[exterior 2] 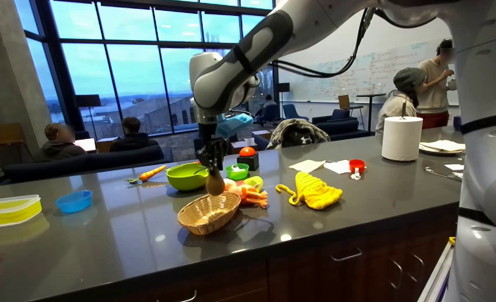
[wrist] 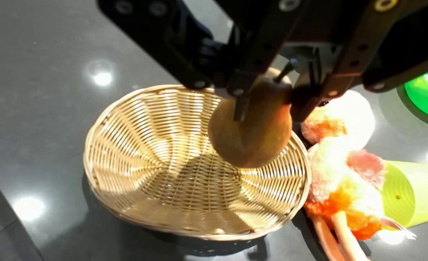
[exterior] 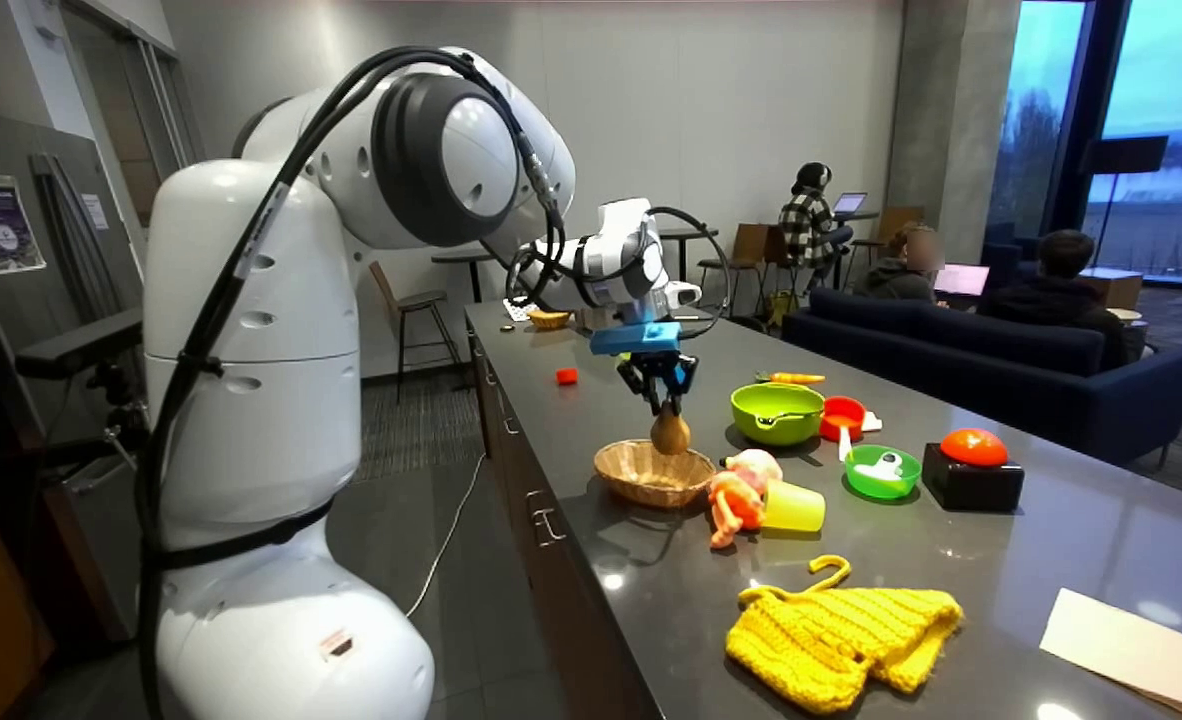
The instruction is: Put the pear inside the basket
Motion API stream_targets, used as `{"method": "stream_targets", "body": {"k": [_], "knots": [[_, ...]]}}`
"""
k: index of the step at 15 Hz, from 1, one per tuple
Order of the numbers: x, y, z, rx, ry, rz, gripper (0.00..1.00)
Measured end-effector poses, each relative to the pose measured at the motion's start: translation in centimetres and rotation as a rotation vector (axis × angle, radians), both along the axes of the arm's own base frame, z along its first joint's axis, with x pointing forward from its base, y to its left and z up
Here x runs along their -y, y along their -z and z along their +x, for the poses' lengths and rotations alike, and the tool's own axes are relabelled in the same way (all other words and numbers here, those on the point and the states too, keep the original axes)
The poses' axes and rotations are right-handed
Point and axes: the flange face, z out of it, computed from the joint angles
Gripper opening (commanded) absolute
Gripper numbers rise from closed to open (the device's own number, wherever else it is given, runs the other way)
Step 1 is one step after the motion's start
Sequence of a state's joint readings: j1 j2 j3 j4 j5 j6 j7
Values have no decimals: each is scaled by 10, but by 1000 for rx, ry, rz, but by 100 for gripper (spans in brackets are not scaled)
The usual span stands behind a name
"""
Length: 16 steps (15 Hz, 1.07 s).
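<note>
The pear point(wrist: 252, 141), yellow-brown with a dark stem, hangs upright in my gripper point(wrist: 270, 108). The fingers are closed on its narrow upper part, one on each side. The tan woven basket point(wrist: 134, 148) lies below, and the pear hangs over one end of it, with a shadow on the basket floor. In both exterior views the pear point(exterior: 670, 435) point(exterior 2: 215, 184) is at the fingertips, its lower end overlapping the far rim of the basket point(exterior: 641, 485) point(exterior 2: 204, 214). The inside of the basket shows nothing lying in it.
A pink-orange plush toy point(exterior: 739, 492) lies against the basket, with a yellow-green cup point(exterior: 796, 507) beside it. A bright green bowl point(exterior: 776, 415) stands behind. A small green dish point(exterior: 881, 472), a red-button box point(exterior: 973, 470) and yellow knitwear point(exterior: 841, 640) are nearby. The counter edge point(exterior 2: 239, 256) runs along the near side.
</note>
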<state>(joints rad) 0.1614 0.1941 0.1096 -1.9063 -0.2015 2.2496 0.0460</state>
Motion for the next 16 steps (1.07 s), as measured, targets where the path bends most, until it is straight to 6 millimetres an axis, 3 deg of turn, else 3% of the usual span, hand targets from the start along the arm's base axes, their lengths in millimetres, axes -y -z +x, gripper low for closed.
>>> {"method": "stream_targets", "body": {"k": [4,11,12,13,16], "knots": [[-1,-2,0,3,8,0,53],[-1,-2,1,4,9,0,53],[-1,-2,1,4,9,1,78],[-1,-2,1,4,9,1,55],[-1,-1,1,3,9,0,74]]}}
